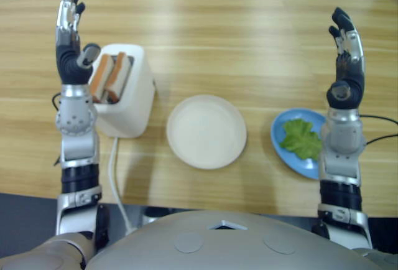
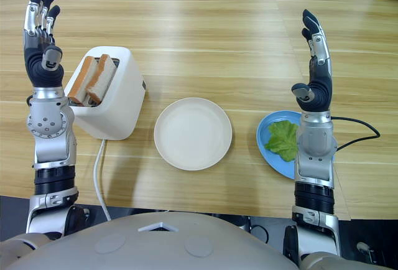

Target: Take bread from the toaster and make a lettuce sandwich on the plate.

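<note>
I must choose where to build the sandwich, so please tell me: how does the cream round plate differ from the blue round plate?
The cream round plate is bare; the blue round plate holds a green lettuce leaf. The cream plate lies in the middle, beside the white toaster; the blue plate lies further to the robot's right. Both are round, shallow and flat on the wooden table.

toaster (image 2: 112,105) – white | plate (image 2: 193,133) – cream | lettuce (image 2: 283,139) – green | dish (image 2: 266,134) – blue
</note>
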Controlling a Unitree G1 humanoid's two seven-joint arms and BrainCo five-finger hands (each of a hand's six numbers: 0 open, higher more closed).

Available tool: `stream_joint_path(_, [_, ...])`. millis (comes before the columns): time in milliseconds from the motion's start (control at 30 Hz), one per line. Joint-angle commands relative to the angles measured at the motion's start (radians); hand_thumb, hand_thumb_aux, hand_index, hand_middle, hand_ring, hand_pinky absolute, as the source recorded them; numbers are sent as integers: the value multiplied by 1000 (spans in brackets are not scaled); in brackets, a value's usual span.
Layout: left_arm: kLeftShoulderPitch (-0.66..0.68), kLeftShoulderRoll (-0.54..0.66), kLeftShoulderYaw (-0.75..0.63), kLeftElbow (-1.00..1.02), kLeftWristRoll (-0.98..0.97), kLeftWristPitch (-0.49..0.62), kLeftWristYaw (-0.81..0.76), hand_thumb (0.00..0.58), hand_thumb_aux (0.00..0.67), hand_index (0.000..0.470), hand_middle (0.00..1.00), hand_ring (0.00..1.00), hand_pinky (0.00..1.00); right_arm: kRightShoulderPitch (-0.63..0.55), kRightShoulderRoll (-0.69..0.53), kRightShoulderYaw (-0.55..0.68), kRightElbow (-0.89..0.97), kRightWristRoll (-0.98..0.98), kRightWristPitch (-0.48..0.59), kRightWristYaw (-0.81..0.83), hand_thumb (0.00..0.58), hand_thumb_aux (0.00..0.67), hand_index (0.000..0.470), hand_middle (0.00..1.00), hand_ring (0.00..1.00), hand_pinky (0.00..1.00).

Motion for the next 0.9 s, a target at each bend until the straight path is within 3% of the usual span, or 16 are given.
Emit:
stream_joint_path(33, [-3, 9, 0, 7, 3, 15, -5, 0, 0, 0, 0, 0, 0, 4, -1, 10, -4, -9, 13, 7, 0, 0, 0, 0, 0, 0])
stream_joint_path(600, [7, 99, 5, 1, 48, 81, -49, 0, 0, 0, 0, 0, 0, 23, 17, 24, -27, -22, 15, -1, 0, 0, 0, 0, 0, 0])
stream_joint_path(900, [76, 427, 60, 29, 212, 192, -199, 0, 0, 0, 0, 0, 0, 43, 8, 15, -51, -20, 26, -3, 0, 0, 0, 0, 0, 0])
